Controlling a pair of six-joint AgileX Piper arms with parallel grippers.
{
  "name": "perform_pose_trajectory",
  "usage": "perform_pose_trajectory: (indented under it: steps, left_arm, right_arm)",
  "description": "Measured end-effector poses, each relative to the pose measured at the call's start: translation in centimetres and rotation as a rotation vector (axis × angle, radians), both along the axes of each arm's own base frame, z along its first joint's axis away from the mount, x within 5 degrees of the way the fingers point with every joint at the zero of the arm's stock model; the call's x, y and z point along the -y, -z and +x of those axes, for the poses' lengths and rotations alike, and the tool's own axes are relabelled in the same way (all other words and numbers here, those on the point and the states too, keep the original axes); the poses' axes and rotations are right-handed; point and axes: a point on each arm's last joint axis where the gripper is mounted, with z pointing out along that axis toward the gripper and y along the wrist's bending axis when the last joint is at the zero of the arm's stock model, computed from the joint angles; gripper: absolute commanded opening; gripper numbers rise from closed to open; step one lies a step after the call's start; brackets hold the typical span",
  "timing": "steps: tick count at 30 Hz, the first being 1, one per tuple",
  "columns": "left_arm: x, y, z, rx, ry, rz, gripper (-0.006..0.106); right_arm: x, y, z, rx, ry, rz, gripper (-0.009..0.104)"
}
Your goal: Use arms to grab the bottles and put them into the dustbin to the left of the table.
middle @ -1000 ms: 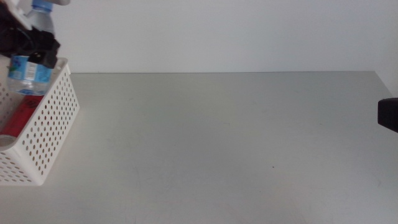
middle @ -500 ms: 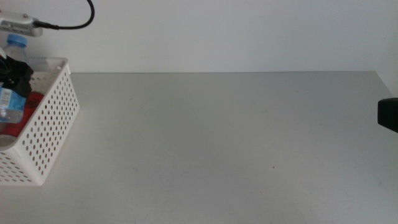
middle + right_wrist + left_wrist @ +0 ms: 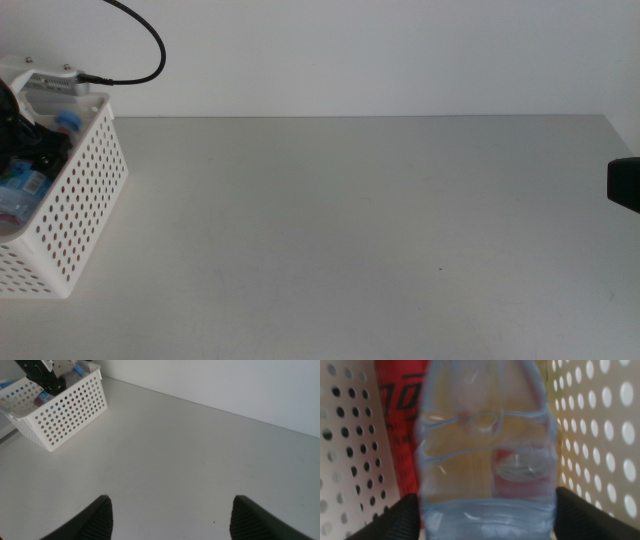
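The white perforated dustbin (image 3: 85,215) stands at the table's left end. My left gripper (image 3: 35,150) is down inside it, opening around the clear-blue water bottle (image 3: 22,192), whose blue cap (image 3: 68,122) shows above the rim. In the left wrist view the water bottle (image 3: 487,460) fills the space between my left gripper's (image 3: 487,512) jaws, with the red can (image 3: 400,415) lying behind it against the dustbin wall (image 3: 600,420). A yellowish shape shows through the bottle; I cannot tell what it is. My right gripper (image 3: 172,517) hangs open over the bare table (image 3: 190,460), far from the dustbin (image 3: 60,412).
A black cable (image 3: 140,40) loops above the left arm's white housing (image 3: 42,80). The right arm shows only as a dark block (image 3: 625,185) at the right edge of the middle view. A pale wall runs behind the table's far edge.
The left gripper has carried the water bottle from above the dustbin's rim down into it. The right arm has not moved.
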Motion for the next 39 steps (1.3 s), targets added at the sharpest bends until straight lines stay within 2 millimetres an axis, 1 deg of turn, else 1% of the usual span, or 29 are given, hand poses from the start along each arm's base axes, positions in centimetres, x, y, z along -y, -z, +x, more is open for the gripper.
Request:
perform_pose_trajectory:
  steps: [3, 6, 8, 14, 17, 22, 25, 29, 33, 37, 39]
  left_arm:
    - [0.2, -0.1, -0.4, -0.037, 0.005, -0.002, 0.094]
    - [0.5, -1.2, -1.1, -0.06, -0.001, -0.014, 0.094]
    - [0.8, -2.4, -1.8, -0.058, -0.002, -0.022, 0.094]
    - [2.2, -7.3, -4.6, 0.019, -0.047, -0.084, 0.094]
    - [4.1, -9.7, -6.0, 0.082, -0.011, -0.133, 0.094]
    - [8.3, -12.4, -7.9, 0.157, 0.066, -0.203, 0.094]
    - [10.1, -13.9, -9.1, 0.215, 0.095, -0.207, 0.094]
    - [11.8, -16.0, -11.1, 0.282, 0.152, -0.191, 0.094]
    - [13.1, -18.3, -13.9, 0.364, 0.207, -0.197, 0.094]
    - [14.1, -20.9, -18.0, 0.489, 0.245, -0.205, 0.094]
    - [14.2, -21.1, -20.0, 0.541, 0.246, -0.215, 0.094]
  right_arm:
    - [0.0, 0.0, 0.0, 0.0, 0.0, 0.0, 0.059]
    - [0.0, 0.0, 0.0, 0.0, 0.0, 0.0, 0.059]
    - [0.0, 0.0, 0.0, 0.0, 0.0, 0.0, 0.059]
    - [0.0, 0.0, 0.0, 0.0, 0.0, 0.0, 0.059]
    - [0.0, 0.0, 0.0, 0.0, 0.0, 0.0, 0.059]
    - [0.0, 0.0, 0.0, 0.0, 0.0, 0.0, 0.059]
    - [0.0, 0.0, 0.0, 0.0, 0.0, 0.0, 0.059]
    - [0.0, 0.0, 0.0, 0.0, 0.0, 0.0, 0.059]
    - [0.0, 0.0, 0.0, 0.0, 0.0, 0.0, 0.059]
    - [0.0, 0.0, 0.0, 0.0, 0.0, 0.0, 0.059]
    - [0.0, 0.0, 0.0, 0.0, 0.0, 0.0, 0.059]
